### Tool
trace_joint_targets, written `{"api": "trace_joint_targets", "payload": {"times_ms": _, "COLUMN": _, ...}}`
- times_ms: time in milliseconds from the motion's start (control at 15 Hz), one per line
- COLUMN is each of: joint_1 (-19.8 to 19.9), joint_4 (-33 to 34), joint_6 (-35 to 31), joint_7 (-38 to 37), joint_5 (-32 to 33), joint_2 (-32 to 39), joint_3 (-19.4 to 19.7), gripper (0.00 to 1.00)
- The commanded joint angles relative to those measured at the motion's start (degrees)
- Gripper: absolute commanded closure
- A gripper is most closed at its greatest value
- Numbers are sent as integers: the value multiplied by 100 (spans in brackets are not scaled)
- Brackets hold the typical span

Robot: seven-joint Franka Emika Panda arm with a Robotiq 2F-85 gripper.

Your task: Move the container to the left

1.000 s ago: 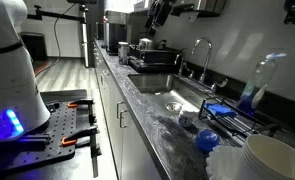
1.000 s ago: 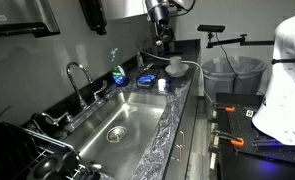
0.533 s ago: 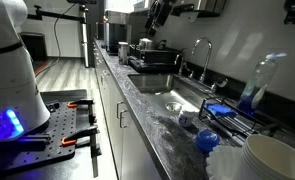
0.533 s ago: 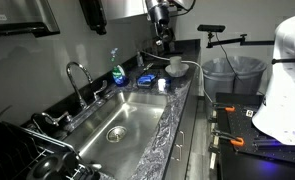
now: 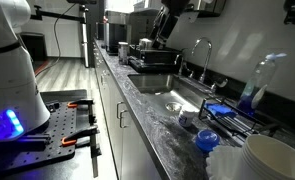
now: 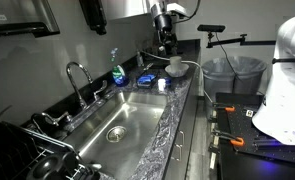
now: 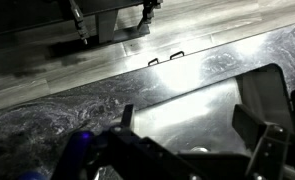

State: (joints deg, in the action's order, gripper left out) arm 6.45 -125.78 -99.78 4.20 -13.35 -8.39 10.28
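The small round bright-blue container (image 5: 206, 140) stands on the dark marbled counter beside the stacked white bowls (image 5: 267, 158). It also shows in an exterior view (image 6: 145, 79) at the sink's corner. My gripper (image 5: 165, 24) hangs high above the counter, above and apart from the container; it also shows over the bowls in an exterior view (image 6: 165, 40). In the wrist view the gripper (image 7: 190, 115) has its jaws wide apart with nothing between them, over the counter edge and the sink. A blurred blue patch (image 7: 82, 142) at the lower left may be the container.
A steel sink (image 6: 117, 120) with a tap (image 6: 75, 72) fills the counter's middle. A tall clear bottle of blue liquid (image 6: 117, 70) stands behind the container and shows in both exterior views (image 5: 255, 85). A dish rack (image 5: 152, 55) sits at the counter's far end.
The gripper has shifted slightly sideways and a little lower above the counter. The container and bowls have not moved.
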Motion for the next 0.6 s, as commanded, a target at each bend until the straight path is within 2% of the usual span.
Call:
{"api": "trace_joint_targets", "payload": {"times_ms": 0, "joint_1": 191, "joint_4": -306, "joint_6": -616, "joint_7": 153, "joint_5": 16, "joint_2": 342, "joint_3": 67, "gripper": 0}}
{"api": "trace_joint_targets", "payload": {"times_ms": 400, "joint_1": 505, "joint_4": -345, "joint_6": -1781, "joint_7": -95, "joint_5": 366, "joint_2": 1151, "joint_3": 222, "gripper": 0}}
{"api": "trace_joint_targets", "payload": {"times_ms": 533, "joint_1": 610, "joint_4": -277, "joint_6": -2026, "joint_7": 25, "joint_5": 460, "joint_2": 1362, "joint_3": 280, "gripper": 0}}
